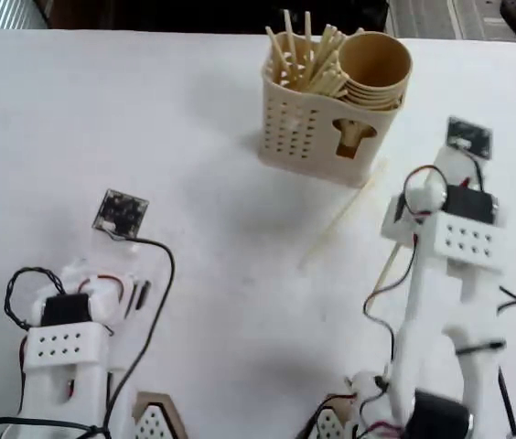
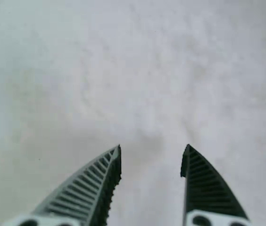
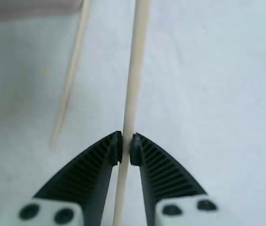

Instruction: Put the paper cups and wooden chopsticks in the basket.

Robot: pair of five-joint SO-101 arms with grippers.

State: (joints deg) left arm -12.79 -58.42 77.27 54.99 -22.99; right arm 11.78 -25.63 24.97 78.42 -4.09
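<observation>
right gripper (image 3: pixel 126 141): clenched, ribbed jaws pinched shut on a single pale wooden chopstick (image 3: pixel 135 70); grip taken partway along the shaft, stick running out ahead of the fingertips and back between the jaws
lift status: cannot tell whether held clear of the surface or resting on it
neighbour: second pale wooden chopstick (image 3: pixel 71 70) lying loose just beside the held one, apart from it, untouched; seen from above, this second chopstick (image 1: pixel 340 224) slanted on the white table (image 1: pixel 148 110) between the right arm and the basket, far end near the basket's foot
target: cream perforated plastic basket (image 1: pixel 304 128) upright at the far side of the table, ahead of the right arm
basket contents: stack of tan paper cups (image 1: pixel 375 59) nested at one end, rims above the wall; bundle of wooden chopsticks (image 1: pixel 299 50) standing fanned at the other end
left gripper (image 2: pixel 152 155): released, jaws spread, nothing between them, bare table beneath; arm parked near the front edge, well apart from the basket
done so far (judgement): cups look finished, no cup seen loose on the table; most chopsticks already in
left to do (judgement): two sticks outstanding, the one in the grip and the one on the table
next need (judgement): carry over the rim, tip down into the chopstick end, let go; then back for the last stick
risk: thin shaft could pivot in the pinch or catch the basket wall
</observation>
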